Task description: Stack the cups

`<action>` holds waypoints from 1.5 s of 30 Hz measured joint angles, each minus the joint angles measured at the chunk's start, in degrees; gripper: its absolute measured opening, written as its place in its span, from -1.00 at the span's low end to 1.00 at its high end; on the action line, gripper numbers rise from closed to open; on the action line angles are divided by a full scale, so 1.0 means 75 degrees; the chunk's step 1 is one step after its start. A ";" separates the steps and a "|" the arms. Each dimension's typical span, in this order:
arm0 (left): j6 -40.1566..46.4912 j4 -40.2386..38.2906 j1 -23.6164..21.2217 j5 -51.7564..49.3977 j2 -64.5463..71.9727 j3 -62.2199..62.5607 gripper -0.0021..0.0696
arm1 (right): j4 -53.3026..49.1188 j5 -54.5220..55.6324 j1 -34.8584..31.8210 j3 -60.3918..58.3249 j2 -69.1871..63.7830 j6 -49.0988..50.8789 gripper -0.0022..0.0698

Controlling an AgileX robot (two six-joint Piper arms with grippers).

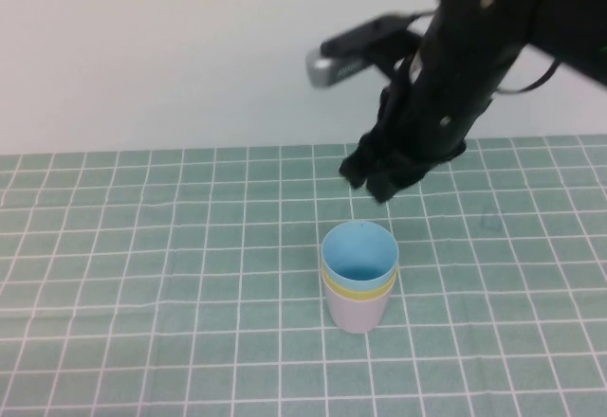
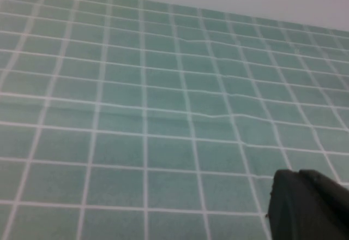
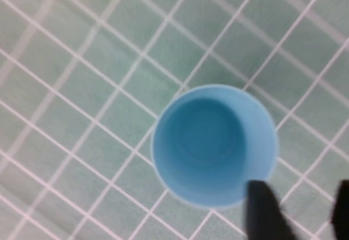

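The cups stand nested in one stack in the middle of the table. The light blue cup (image 1: 358,252) sits on top, inside the yellow cup (image 1: 359,292), which sits in the whitish-grey cup (image 1: 357,316). My right gripper (image 1: 373,182) hangs above and just behind the stack, open and holding nothing. In the right wrist view the blue cup (image 3: 214,144) shows from above, with my right gripper (image 3: 301,196) beside its rim and not touching it. My left gripper (image 2: 297,174) shows only in the left wrist view, shut and empty over bare cloth.
A green cloth with a white grid (image 1: 142,275) covers the table. A plain white wall (image 1: 171,47) rises behind its far edge. The right arm (image 1: 474,47) reaches in from the upper right.
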State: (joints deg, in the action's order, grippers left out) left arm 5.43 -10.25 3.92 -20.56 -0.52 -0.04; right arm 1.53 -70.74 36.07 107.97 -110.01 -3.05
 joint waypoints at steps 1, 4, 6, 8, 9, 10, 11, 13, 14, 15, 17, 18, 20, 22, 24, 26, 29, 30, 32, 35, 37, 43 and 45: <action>0.0000 0.0013 -0.0127 0.0000 0.0000 0.0000 -0.95 | 0.0032 0.0000 0.0000 0.0000 0.0205 0.0039 -0.28; 0.0010 0.0013 -0.0337 0.0000 0.0000 0.0000 -0.95 | 0.0090 -0.0017 0.0000 0.0000 0.0822 0.0090 -0.71; 0.0010 0.0013 -0.0443 0.0000 0.0000 0.0000 -0.95 | 0.0155 -0.0017 0.0000 0.0000 0.1289 0.0101 -0.84; 0.0010 0.0013 -0.0593 0.0062 0.0000 0.0000 -0.95 | 0.0340 -0.0017 0.0000 0.0007 0.1715 0.0119 -0.90; 0.0010 0.0013 -0.0659 0.0110 0.0000 0.0000 -0.95 | 0.0456 -0.0017 0.0000 0.0007 0.1957 0.0119 -0.91; -0.0005 0.0013 -0.0738 0.0132 0.0000 0.0000 -0.95 | 0.0603 -0.0017 0.0000 0.0007 0.2194 0.0122 -0.92; -0.0006 0.0013 -0.0813 0.0132 0.0000 0.0000 -0.95 | 0.0738 -0.0017 0.0000 0.0018 0.2383 0.0122 -0.93; -0.0006 0.0013 -0.0926 0.0132 0.0000 0.0000 -0.95 | 0.1143 -0.0017 0.0000 0.0036 0.2811 0.0136 -0.94; -0.0006 0.0013 -0.0996 0.0132 0.0000 0.0000 -0.95 | 0.1292 -0.0017 0.0000 0.0054 0.3002 0.0136 -0.94; -0.0006 0.0013 -0.1039 0.0132 0.0000 0.0000 -0.95 | 0.1401 -0.0017 0.0000 0.0070 0.3174 0.0084 -0.94; -0.0006 0.0013 -0.1109 0.0132 0.0000 0.0000 -0.95 | 0.1364 -0.0017 0.0000 0.0100 0.3442 -0.0217 -0.94; -0.0006 0.0013 -0.1109 0.0132 0.0000 0.0000 -0.95 | 0.1230 -0.0017 0.0000 0.0117 0.3570 -0.0317 -0.94; -0.0006 -0.0001 -0.1109 0.0132 0.0000 0.0000 -0.95 | 0.0874 -0.0017 0.0000 0.0118 0.3785 -0.0365 -0.94; -0.0006 -0.0001 -0.1109 0.0132 0.0000 0.0000 -0.95 | 0.0467 -0.0017 0.0000 0.0132 0.3982 -0.0383 -0.94; -0.0006 -0.0001 -0.1109 0.0132 0.0000 0.0000 -0.95 | 0.0139 -0.0017 0.0000 0.0130 0.4149 -0.0424 -0.94; -0.0006 -0.0001 -0.1109 0.0132 0.0000 0.0000 -0.95 | -0.0203 -0.0017 0.0000 0.0130 0.4261 -0.0473 -0.94; -0.0006 -0.0001 -0.1109 0.0141 0.0000 0.0000 -0.95 | -0.1067 -0.0017 0.0000 0.0001 0.4432 -0.0502 -0.94; -0.0006 -0.0001 -0.1109 0.0141 0.0000 0.0000 -0.95 | -0.1314 -0.0017 0.0000 -0.0073 0.4528 -0.0507 -0.94; -0.0006 0.0011 -0.1109 0.0141 0.0000 0.0000 -0.95 | -0.1682 -0.0017 -0.0022 -0.0290 0.4758 -0.0507 -0.94; -0.0006 0.0011 -0.1109 0.0141 0.0000 0.0000 -0.95 | -0.1711 0.0270 -0.0253 -0.0835 0.5386 -0.0507 -0.94; -0.0006 0.0011 -0.1109 0.0141 0.0000 0.0000 -0.95 | -0.1476 0.1156 -0.0631 -0.1447 0.5887 -0.0507 -0.94; -0.0006 0.0011 -0.1109 0.0141 0.0000 0.0000 -0.95 | -0.0467 0.4299 -0.2382 -0.4054 0.7317 -0.0507 -0.94; -0.0006 0.0011 -0.1109 0.0141 0.0000 0.0000 -0.95 | -0.0157 0.4905 -0.3050 -0.4971 0.7765 -0.0507 -0.94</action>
State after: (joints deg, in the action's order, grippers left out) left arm 5.39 -10.17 -4.40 -19.50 -0.52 -0.04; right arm 0.35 -33.96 13.20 70.69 -51.78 -6.85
